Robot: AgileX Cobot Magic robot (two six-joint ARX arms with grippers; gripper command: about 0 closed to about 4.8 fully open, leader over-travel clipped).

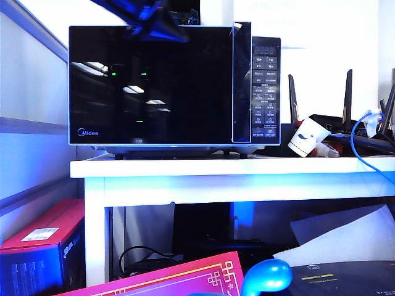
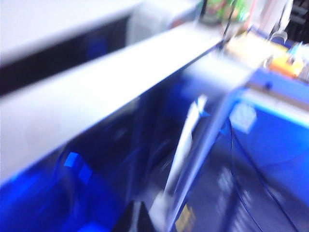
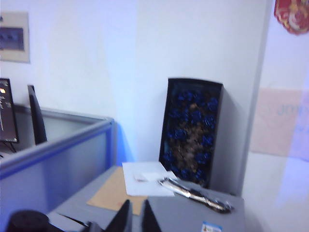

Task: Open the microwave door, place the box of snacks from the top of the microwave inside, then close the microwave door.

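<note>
Exterior view: the microwave (image 1: pixel 173 86) is seen on the white worktop (image 1: pixel 234 168), its microwave door (image 1: pixel 151 86) slightly ajar; every step after opening it is judged outstanding. The box of snacks cannot be made out on top, where a blurred dark arm is seen. Left gripper jaws cannot be told through blur. Right gripper (image 3: pixel 135 215) is held clenched, empty, facing a black box (image 3: pixel 193 130). A paper cup (image 1: pixel 308 137) and routers (image 1: pixel 345 126) stand beside the microwave.

microwave (image 1: pixel 176 86): I see a big black box with silver trim, sitting upright on a white table.
door (image 1: pixel 151 85): shiny black glass, a small blue Midea logo low in its left corner, a silver-edged handle strip on its right. It looks slightly ajar.
snacks: I can't find them.
</note>
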